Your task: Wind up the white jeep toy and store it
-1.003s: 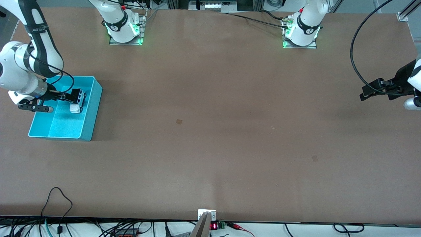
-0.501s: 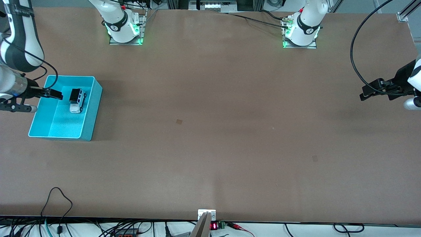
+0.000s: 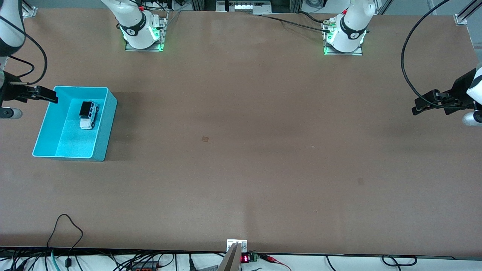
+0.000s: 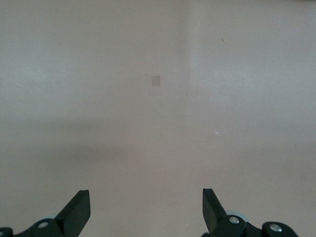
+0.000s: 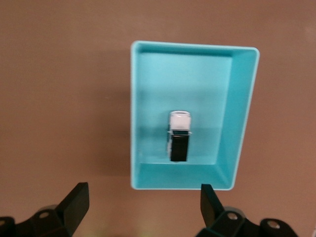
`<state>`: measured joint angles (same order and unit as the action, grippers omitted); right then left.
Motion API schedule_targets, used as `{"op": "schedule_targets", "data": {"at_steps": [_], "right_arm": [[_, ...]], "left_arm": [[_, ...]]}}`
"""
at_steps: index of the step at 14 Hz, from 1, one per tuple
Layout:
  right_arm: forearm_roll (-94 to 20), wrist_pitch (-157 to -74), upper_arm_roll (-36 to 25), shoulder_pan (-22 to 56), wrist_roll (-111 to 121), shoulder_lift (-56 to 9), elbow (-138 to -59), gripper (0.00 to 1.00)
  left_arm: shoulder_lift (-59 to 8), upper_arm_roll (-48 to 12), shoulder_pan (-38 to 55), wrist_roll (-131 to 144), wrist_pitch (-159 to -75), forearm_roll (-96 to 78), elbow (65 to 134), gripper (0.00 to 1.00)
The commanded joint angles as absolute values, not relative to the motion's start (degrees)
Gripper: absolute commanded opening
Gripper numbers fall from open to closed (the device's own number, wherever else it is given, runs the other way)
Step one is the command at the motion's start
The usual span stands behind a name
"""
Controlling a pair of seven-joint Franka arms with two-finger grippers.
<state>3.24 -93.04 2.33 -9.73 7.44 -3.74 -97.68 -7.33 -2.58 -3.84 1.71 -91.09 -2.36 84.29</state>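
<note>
Jeep Toy Inside the Teal Bin, Fingers Clear of It

Jeep and fingers were well apart. The white jeep toy point(image 3: 87, 114) sat on the floor of the teal bin point(image 3: 107, 128), which stood on the brown tabletop point(image 3: 241, 150) toward the right arm's end. The toy lay in the half of the bin farther from the front camera, nothing touching it. The right gripper point(image 3: 48, 96) hung just outside the bin's corner, above the tabletop at that end. Its fingers point(image 5: 74, 201) were spread apart and held nothing; in the right wrist view the whole bin showed between and past them.

The toy's long axis ran roughly along the bin's length. Its white hood point(image 5: 179, 120) pointed toward the front camera, tilted slightly toward the right arm's end, and its black roof point(image 3: 86, 108) lay at the end farther from that camera.

The left gripper point(image 3: 422, 106) waited over the tabletop at the left arm's end, fingers point(image 4: 79, 210) apart and empty.
</note>
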Motion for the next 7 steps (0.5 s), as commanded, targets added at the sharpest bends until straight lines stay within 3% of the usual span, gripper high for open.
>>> {"op": "schedule_targets", "data": {"at_steps": [1,7], "right_arm": [[-0.2,-89.5,0.7,-8.8,7.4,-4.0,-93.3,1.00],[-0.7,-83.8,-5.3,-2.1,7.3,-4.0,-88.0,1.00]], "left_arm": [[-6.9,-2.7,-3.9,1.1,-91.1,-2.4,84.6,1.00],[-6.9,-2.9,-3.4,1.1,-91.1,-2.4,84.6,1.00]]}}
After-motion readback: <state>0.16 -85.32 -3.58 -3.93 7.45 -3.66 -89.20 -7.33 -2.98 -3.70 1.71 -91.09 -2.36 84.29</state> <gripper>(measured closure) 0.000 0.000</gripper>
